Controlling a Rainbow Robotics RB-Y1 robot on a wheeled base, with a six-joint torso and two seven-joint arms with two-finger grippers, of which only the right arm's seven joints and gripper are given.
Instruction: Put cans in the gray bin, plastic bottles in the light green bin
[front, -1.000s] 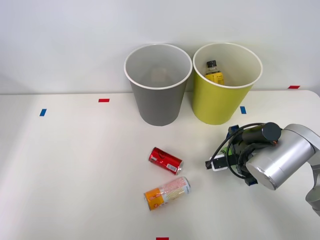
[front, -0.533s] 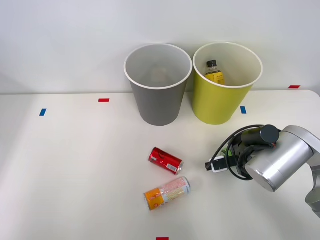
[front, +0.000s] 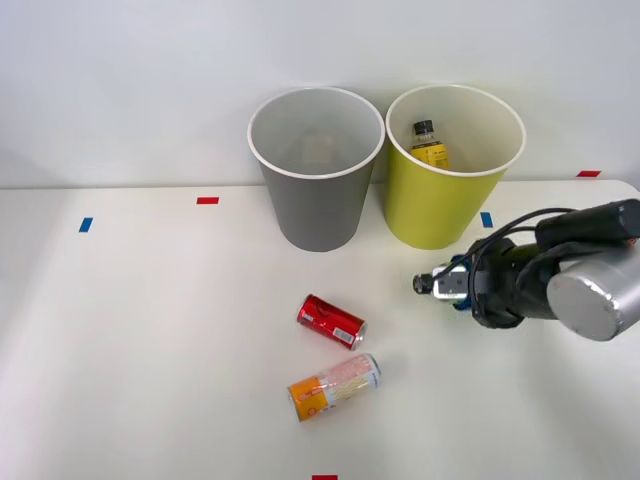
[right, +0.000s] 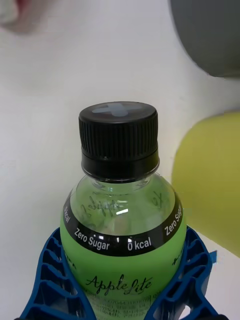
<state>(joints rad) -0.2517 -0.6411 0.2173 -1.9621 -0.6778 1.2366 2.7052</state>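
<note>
Lifted off the bench (front: 150, 330), my pincer (front: 462, 283) now clamps the green bottle (right: 122, 235) at right; yellow bottle (front: 430, 146) sits in the light green bin (front: 440, 215); both cans (front: 331, 321) remain, gray bin (front: 318, 210) unfilled.

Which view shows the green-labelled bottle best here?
The right wrist view: the green-labelled bottle shows its black cap, shoulder and label clearly, clamped between the blue fingers of the right claw. The front view shows little more than its cap end poking from the claw.

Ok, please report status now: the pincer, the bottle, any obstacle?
Right pincer shut on green-labelled black-capped plastic bottle. Yellow-green round plastic bin close ahead. Nothing in the way.
</note>
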